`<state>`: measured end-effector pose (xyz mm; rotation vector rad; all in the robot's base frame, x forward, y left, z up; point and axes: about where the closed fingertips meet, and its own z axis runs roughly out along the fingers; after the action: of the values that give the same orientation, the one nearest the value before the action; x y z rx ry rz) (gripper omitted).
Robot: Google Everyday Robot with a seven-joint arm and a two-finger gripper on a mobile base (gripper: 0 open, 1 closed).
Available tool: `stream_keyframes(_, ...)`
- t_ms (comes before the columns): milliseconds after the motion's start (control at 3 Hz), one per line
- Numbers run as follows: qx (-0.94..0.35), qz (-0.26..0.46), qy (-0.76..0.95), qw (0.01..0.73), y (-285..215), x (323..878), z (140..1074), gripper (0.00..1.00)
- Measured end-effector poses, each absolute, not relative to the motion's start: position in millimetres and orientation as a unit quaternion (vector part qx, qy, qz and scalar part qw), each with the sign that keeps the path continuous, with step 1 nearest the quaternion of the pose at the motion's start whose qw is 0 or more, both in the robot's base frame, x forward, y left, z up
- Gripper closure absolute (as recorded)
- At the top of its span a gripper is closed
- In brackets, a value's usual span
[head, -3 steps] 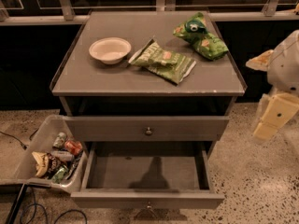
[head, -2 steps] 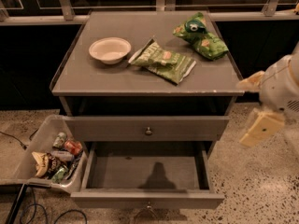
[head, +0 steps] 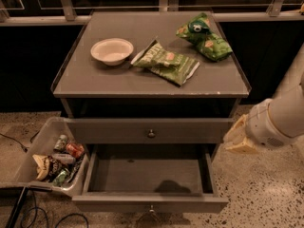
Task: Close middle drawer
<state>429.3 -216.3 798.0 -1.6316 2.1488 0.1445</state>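
The middle drawer (head: 150,202) is pulled far out at the bottom of the grey cabinet, showing a bare grey box interior (head: 147,174) and a small metal knob (head: 151,208) on its flat front. The upper drawer (head: 151,131) above it is pushed in, with its own round knob. The lowest drawer is hidden under the open one. My gripper (head: 236,137), cream coloured on a white arm (head: 280,118), hangs just right of the cabinet's right side at the level of the upper drawer front, apart from the open drawer.
On the cabinet top (head: 95,82) lie a white bowl (head: 112,50) and two green snack bags (head: 165,61) (head: 205,36). A clear bin (head: 53,158) with cans and packets stands on the floor at the left, touching the open drawer's left corner. Cables (head: 28,213) lie at the bottom left.
My arm has moved left and down, bringing the gripper from well right of the cabinet close to its right side. The drawers have not moved.
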Motion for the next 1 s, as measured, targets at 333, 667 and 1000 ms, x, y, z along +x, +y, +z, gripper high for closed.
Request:
stream_keyframes(333, -0.589, 0.053, 0.777, 0.217, -216.2, 429.1, 794.4, 0.89)
stream_keyframes(667, -0.589, 0.053, 0.777, 0.217, -216.2, 429.1, 794.3, 1.00)
stream_keyframes(1000, -0.590, 0.056, 0.778, 0.209, -211.0, 427.6, 787.2, 1.00)
